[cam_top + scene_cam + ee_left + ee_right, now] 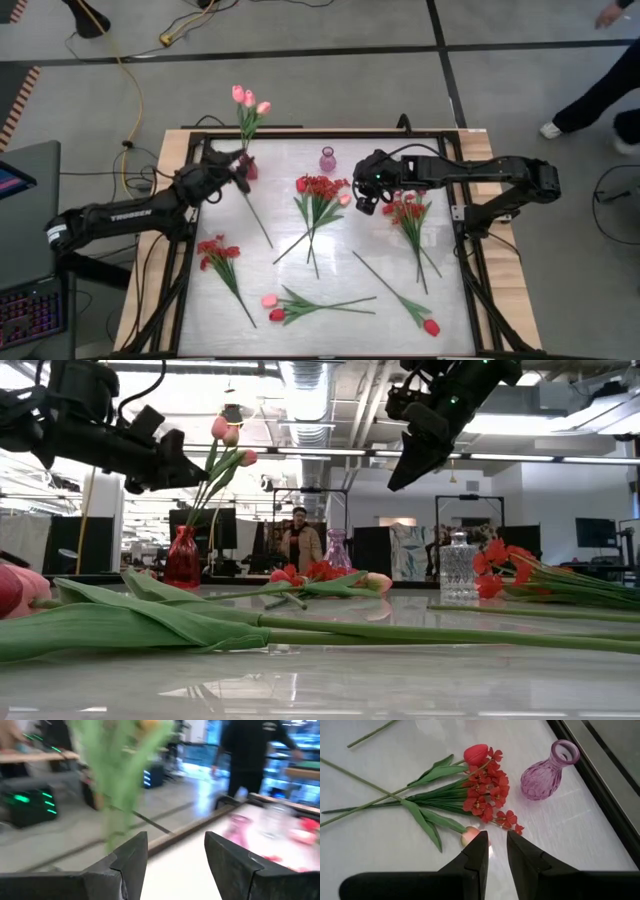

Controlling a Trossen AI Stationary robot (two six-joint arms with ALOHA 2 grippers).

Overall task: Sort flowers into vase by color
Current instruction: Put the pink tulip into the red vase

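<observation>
Below the right gripper (494, 851), a pale pink tulip (469, 835) lies flat, bloom toward the slightly parted, empty fingers.

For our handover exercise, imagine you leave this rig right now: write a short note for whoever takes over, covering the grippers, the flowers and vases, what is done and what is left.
Left gripper: open, empty, raised beside the red vase at the table's far left.
Right gripper: fingers slightly apart, empty, raised over the middle of the table, above the mixed bunch.
Done: pink tulips stand in the red vase.
Purple vase and clear vase: nothing visible in them.
Left: mixed bunch with red blossoms, a red tulip and a pink tulip; red spray at right; red spray at left; tulips at near edge; lone red tulip.
</observation>
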